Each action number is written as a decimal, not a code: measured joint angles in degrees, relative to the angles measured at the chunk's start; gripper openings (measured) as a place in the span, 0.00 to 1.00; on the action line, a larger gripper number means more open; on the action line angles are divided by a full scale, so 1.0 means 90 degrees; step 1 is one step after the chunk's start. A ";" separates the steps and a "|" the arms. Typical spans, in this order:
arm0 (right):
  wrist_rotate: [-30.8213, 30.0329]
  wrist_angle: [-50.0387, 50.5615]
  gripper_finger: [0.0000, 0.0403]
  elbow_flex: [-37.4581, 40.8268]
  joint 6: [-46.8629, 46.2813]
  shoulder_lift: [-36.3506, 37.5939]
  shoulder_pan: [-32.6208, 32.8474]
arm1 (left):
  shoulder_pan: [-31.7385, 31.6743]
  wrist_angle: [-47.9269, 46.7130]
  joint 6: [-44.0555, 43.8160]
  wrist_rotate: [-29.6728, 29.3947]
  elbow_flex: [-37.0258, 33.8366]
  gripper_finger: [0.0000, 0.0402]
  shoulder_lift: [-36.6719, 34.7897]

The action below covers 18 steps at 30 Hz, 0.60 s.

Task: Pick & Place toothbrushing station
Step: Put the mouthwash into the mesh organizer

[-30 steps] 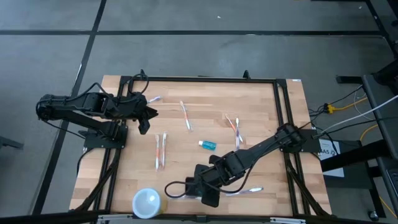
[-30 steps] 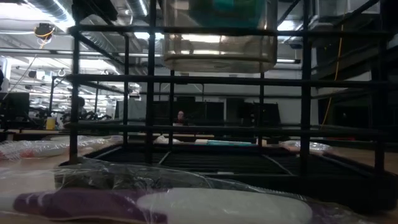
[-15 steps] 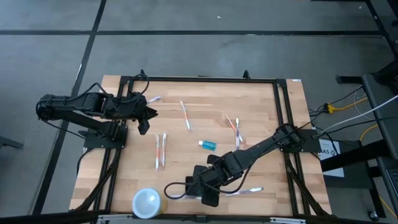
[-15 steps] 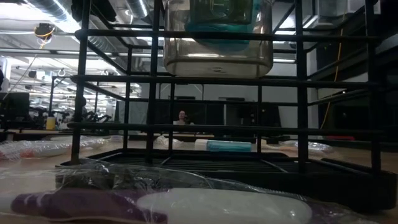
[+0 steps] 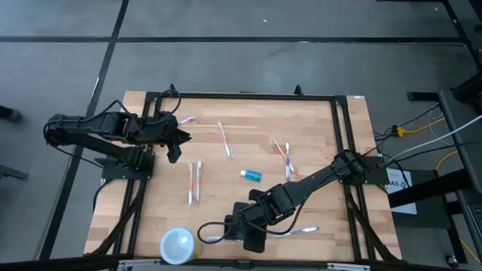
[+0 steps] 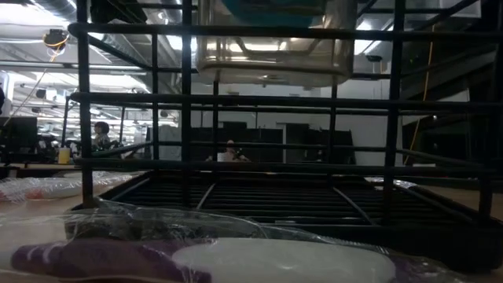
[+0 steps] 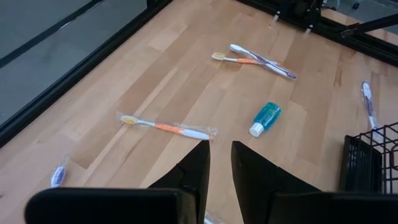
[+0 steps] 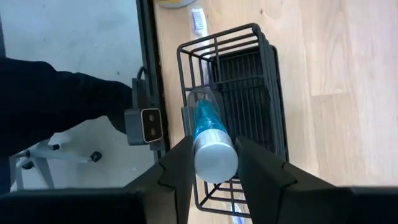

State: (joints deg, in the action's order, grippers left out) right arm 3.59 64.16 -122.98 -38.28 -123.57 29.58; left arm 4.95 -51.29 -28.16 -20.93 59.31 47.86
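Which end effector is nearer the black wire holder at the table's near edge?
Right. The right end effector hangs directly over the black wire holder, gripping a clear bottle. The left end effector sits far off near the table's left side.

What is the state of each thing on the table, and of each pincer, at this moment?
right pincer, closed on the clear bottle
clear bottle, capped, held in the air over the black wire holder
black wire holder, upright on the table
left pincer, slightly open, empty
small teal bottle, lying on its side
orange toothbrush, lying flat
cup, upright
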 joint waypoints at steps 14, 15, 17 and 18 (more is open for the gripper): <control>-0.0219 0.0190 0.30 -0.0002 0.0046 0.0000 -0.0114 | 0.0000 0.0000 0.0049 -0.0046 0.0000 0.15 0.0000; -0.0225 0.0199 0.32 -0.0002 0.0054 0.0000 -0.0109 | 0.0000 0.0000 0.0072 -0.0046 0.0000 0.15 -0.0002; -0.0213 0.0191 0.35 -0.0004 0.0068 0.0000 -0.0109 | 0.0000 0.0000 0.0117 -0.0049 0.0000 0.15 0.0000; -0.0214 0.0192 0.37 -0.0005 0.0064 0.0000 -0.0111 | -0.0002 0.0000 0.0126 -0.0049 0.0000 0.15 0.0000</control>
State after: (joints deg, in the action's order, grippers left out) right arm 1.67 65.89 -123.02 -37.71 -123.57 28.58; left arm 4.93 -51.29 -27.03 -21.37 59.31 47.86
